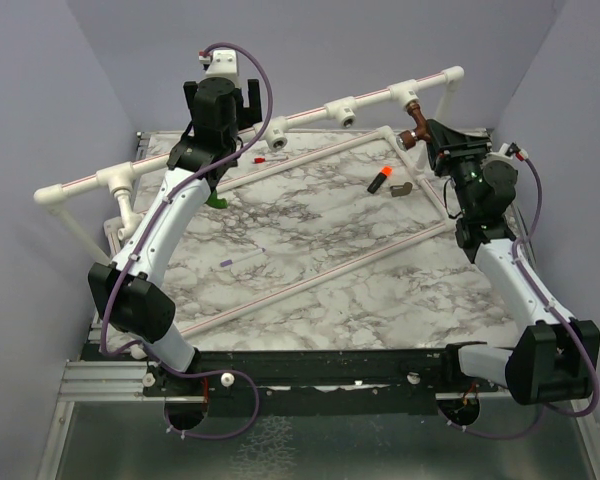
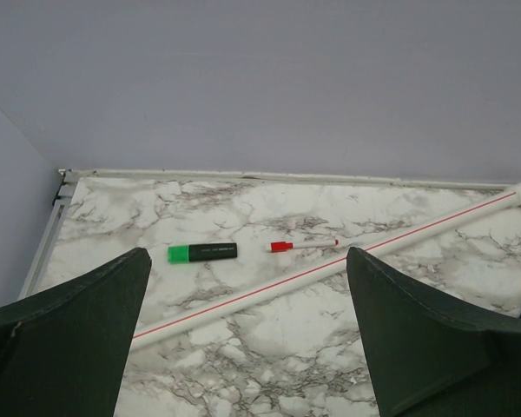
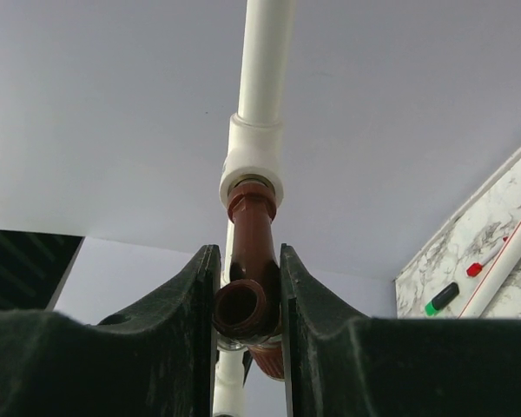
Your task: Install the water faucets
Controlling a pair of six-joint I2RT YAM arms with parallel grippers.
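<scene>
The dark reddish-brown faucet (image 1: 414, 117) hangs from a tee (image 1: 405, 92) of the raised white pipe rail (image 1: 280, 120) at the back right. My right gripper (image 1: 425, 132) is shut on it. In the right wrist view the faucet (image 3: 253, 239) runs up into the white tee (image 3: 253, 162), and its round spout mouth sits pinched between my gripper's (image 3: 248, 300) two dark fingers. My left gripper (image 1: 223, 98) is raised over the back left, open and empty (image 2: 247, 261). A small green piece (image 1: 216, 200) peeks out beside the left forearm, mostly hidden.
An orange-and-black cylinder (image 1: 381, 180) and a grey-brown bent piece (image 1: 401, 189) lie at the back right. A green highlighter (image 2: 201, 252), a red-capped marker (image 2: 302, 245) and a red-striped white pipe (image 2: 330, 269) lie on the marble. A purple pen (image 1: 242, 258) lies mid-table.
</scene>
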